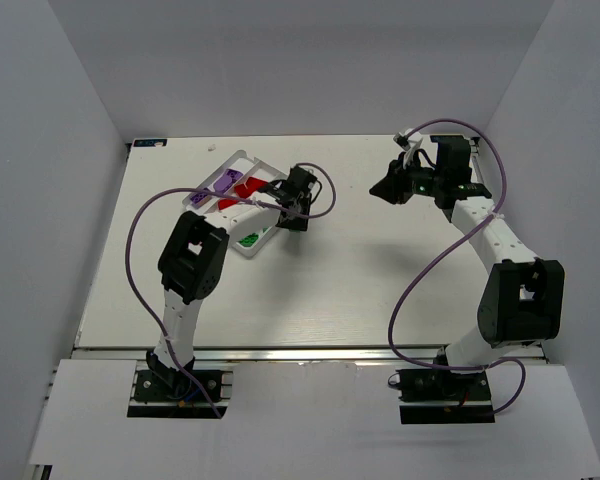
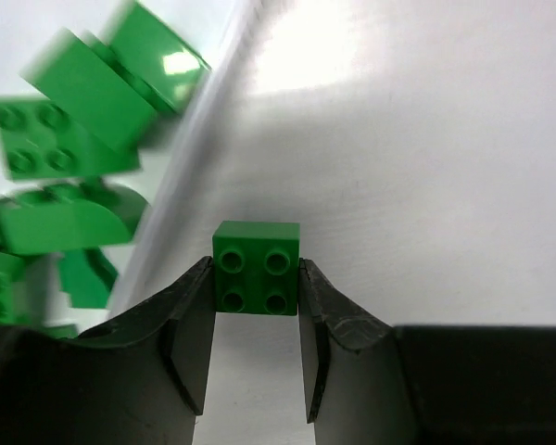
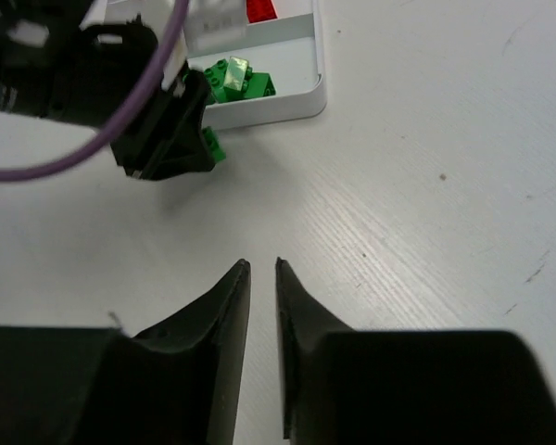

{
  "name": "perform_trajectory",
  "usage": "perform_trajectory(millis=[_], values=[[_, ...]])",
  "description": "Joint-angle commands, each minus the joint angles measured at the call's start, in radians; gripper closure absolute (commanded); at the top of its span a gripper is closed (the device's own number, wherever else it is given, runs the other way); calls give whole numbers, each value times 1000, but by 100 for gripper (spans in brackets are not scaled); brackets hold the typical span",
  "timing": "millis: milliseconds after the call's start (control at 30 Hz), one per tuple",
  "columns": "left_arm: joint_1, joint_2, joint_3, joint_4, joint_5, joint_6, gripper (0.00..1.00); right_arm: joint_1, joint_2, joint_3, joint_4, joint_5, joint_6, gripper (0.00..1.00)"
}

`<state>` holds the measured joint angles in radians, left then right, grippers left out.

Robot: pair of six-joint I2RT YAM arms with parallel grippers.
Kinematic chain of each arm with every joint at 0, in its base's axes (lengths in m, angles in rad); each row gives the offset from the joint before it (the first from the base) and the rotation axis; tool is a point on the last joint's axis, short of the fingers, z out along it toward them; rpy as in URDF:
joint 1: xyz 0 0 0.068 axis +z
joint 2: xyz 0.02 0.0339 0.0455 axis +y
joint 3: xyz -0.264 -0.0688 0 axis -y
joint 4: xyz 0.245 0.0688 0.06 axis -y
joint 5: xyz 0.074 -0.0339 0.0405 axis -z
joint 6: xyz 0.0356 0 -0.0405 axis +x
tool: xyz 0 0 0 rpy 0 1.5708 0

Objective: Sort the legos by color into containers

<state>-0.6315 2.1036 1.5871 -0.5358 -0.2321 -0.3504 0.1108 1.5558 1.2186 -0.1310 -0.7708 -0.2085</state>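
Table [image 1: 380, 290]: white; no loose legos seen outside the tray in the overhead view, apart from the one being gripped.
Tray [image 1: 250, 156]: white, low-walled, three long compartments; reference for all positions below.
Left gripper [image 2: 256, 278]: just outside the tray wall, beside the green compartment; clenched on a green brick.
Right gripper [image 3: 262, 264]: well apart from the tray; jaws drawn close with a narrow gap, nothing between.
Green pile [image 2: 65, 158]: in one outer compartment.
Red bricks [image 1: 248, 188]: in the middle compartment.
Purple bricks [image 1: 223, 180]: in the other outer compartment.
Green brick [image 2: 257, 255]: studs up, pinched by its sides, just outside the tray wall next to the green pile; contact with the table not discernible. Judged the last piece: to be lifted over the wall and released there; sorting otherwise looks complete.
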Motion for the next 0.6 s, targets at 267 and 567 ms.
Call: perform_trajectory(millis=[267, 567], values=[[182, -60, 180, -59, 72, -10, 78, -5, -66, -60, -30, -1, -46, 90], [220, 22, 254, -82, 79, 1, 53, -3, -85, -67, -56, 13, -75, 71]])
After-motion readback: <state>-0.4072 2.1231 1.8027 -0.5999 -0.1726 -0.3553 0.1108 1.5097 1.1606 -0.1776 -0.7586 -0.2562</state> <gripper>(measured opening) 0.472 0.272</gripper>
